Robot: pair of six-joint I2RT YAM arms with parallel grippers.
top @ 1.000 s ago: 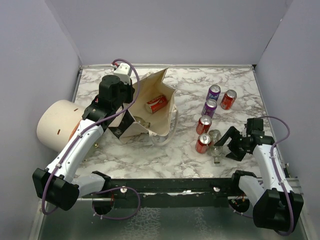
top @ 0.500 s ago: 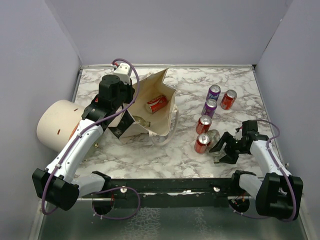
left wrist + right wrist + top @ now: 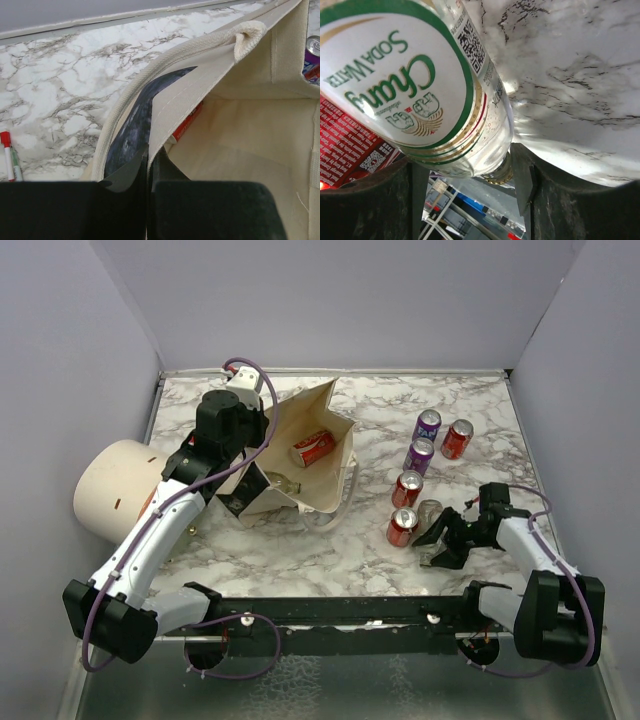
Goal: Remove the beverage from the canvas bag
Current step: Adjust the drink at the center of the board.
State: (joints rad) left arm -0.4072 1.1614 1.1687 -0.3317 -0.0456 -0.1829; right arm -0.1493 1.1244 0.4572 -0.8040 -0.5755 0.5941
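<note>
Walls (image 3: 330, 300): plain lavender-grey panels at 9, 12 and 3 o'clock.
Table (image 3: 480, 400): white marble, grey veins.

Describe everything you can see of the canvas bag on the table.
The canvas bag is cream-beige cloth with stitched hems, sitting on the marble table, its mouth gaping toward the overhead camera. A black printed panel shows on its near narrow side and a loop handle trails rightward. A red can and a clear bottle lie inside. The left claw pinches its rim.

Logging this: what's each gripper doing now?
Left gripper: closed on the canvas bag rim.
Right gripper: jaws around the soda water bottle, grip cannot be told.
</note>
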